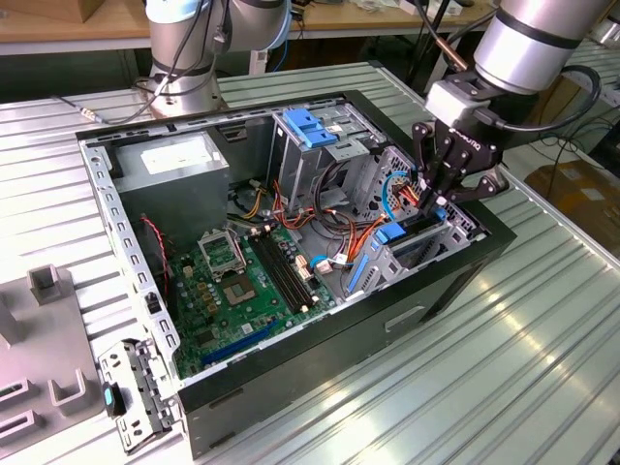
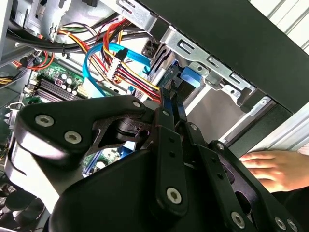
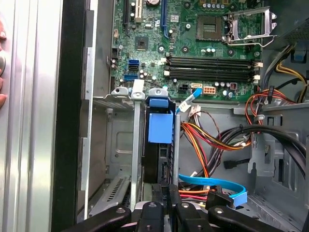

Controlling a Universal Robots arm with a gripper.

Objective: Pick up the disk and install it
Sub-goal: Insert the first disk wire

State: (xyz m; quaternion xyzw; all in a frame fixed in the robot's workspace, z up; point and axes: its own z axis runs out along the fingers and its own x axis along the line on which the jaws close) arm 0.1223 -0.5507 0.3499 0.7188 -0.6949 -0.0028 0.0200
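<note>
The open computer case (image 1: 291, 242) lies on its side on the ribbed metal counter (image 1: 542, 349). The pincer (image 1: 436, 199) is lowered into the case at the exterior view's right, over the metal drive cage (image 1: 412, 247) near the black front wall.

The disk (image 3: 159, 145) stands on its edge inside this cage, between the grey metal walls of the slot, with a blue plastic rail on its end. In the first wrist view the pincer (image 3: 164, 205) is just at the near edge of the disk, and in the second wrist view its fingers (image 2: 169, 121) stand close together along the dark body and blue rail of the disk (image 2: 186, 82). They seem to be closed on it, so the disk is gripped while it sits in the slot.

Beside the cage run a light blue flat cable (image 3: 212, 186) and a bundle of red, yellow and black wires (image 3: 207, 140). The green board (image 1: 242, 281) lies on the floor of the case. A person's hand (image 2: 265, 169) rests outside the black wall of the case.
</note>
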